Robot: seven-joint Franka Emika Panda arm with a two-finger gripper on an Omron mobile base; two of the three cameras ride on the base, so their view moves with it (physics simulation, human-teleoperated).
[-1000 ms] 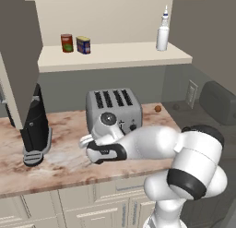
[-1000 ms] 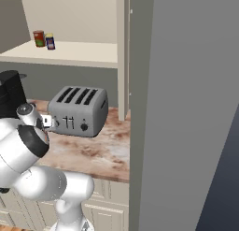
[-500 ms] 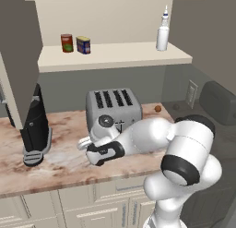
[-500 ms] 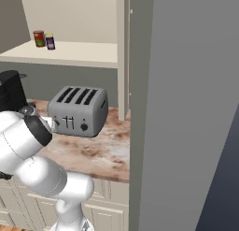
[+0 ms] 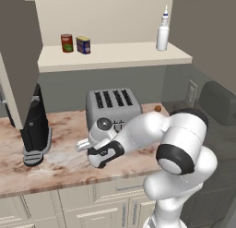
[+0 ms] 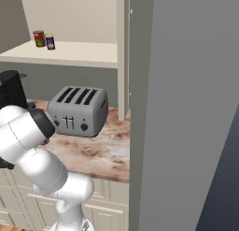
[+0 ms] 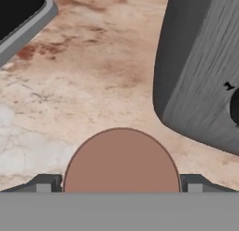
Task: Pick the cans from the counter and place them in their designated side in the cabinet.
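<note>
Two cans stand side by side on the left of the cabinet's shelf (image 5: 120, 56): a red-brown can (image 5: 67, 42) (image 6: 38, 39) and a blue can (image 5: 83, 45) (image 6: 50, 41). My gripper (image 5: 84, 145) (image 7: 119, 183) hangs low over the counter (image 5: 60, 162), just in front of the toaster's left corner. In the hand view a pinkish-brown round-ended cylinder (image 7: 121, 162) sits between the fingertips (image 7: 44, 184). The jaws are wide apart, one on each side of it. I cannot tell whether they touch it.
A grey four-slot toaster (image 5: 112, 107) (image 6: 79, 109) (image 7: 200, 71) stands mid-counter. A black appliance (image 5: 36, 125) (image 7: 23, 12) is at the left. A white squeeze bottle (image 5: 162, 31) stands on the shelf's right end. A small brown thing (image 5: 158, 108) lies to the right of the toaster. The grey-brown door (image 6: 186, 108) hangs open.
The arm's elbow and upper links have swung higher. The hand has hardly moved from its place by the toaster.
</note>
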